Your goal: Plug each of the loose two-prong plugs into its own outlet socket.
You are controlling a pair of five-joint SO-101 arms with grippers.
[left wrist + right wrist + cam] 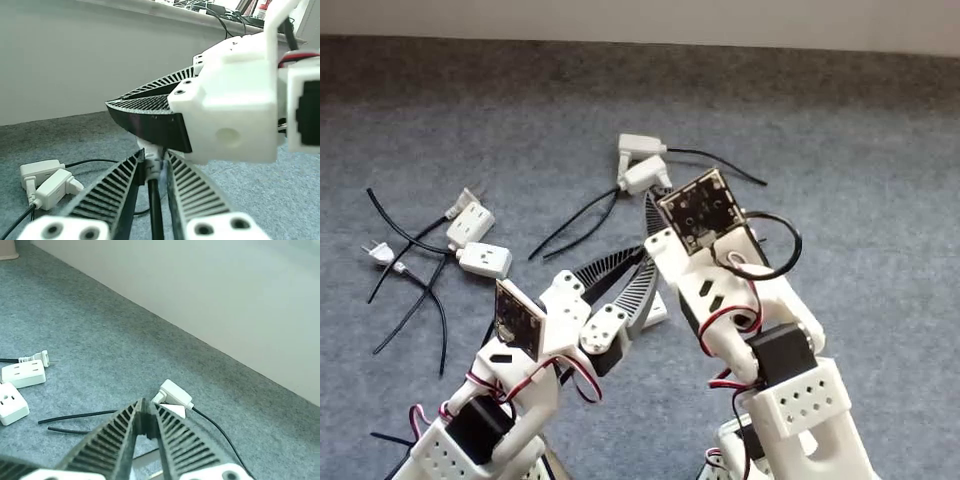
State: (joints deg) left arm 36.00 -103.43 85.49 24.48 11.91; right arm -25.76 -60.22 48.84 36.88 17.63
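A two-prong plug [152, 167], white on a black cord, sits pinched between the tips of the left gripper [155, 155]. The ribbed black fingers are closed on its body and the cord trails back between them. In the high view this gripper [650, 290] is high over the grey carpet [840, 200], near the middle.

The right gripper [145, 410] crosses just above those tips. Its fingers are drawn together, and nothing can be made out between them. Just beyond it lie two white connector bodies [642, 162], each on a black cord and touching one another. Whether they are mated cannot be told.

Well apart from both grippers, a second plug [35, 358] rests against a white socket block [22, 374], prongs bare. A second socket block [10, 402] lies near it, face up. A third plug [380, 252] lies loose beyond them with its prongs pointing away. Black cords [575, 222] trail across the carpet between this cluster and the grippers.

The left arm rises from the near left edge of the high view and angles in toward the centre. The right arm comes from the near right and stretches toward the touching pair. A pale wall [225, 290] bounds the carpet behind.
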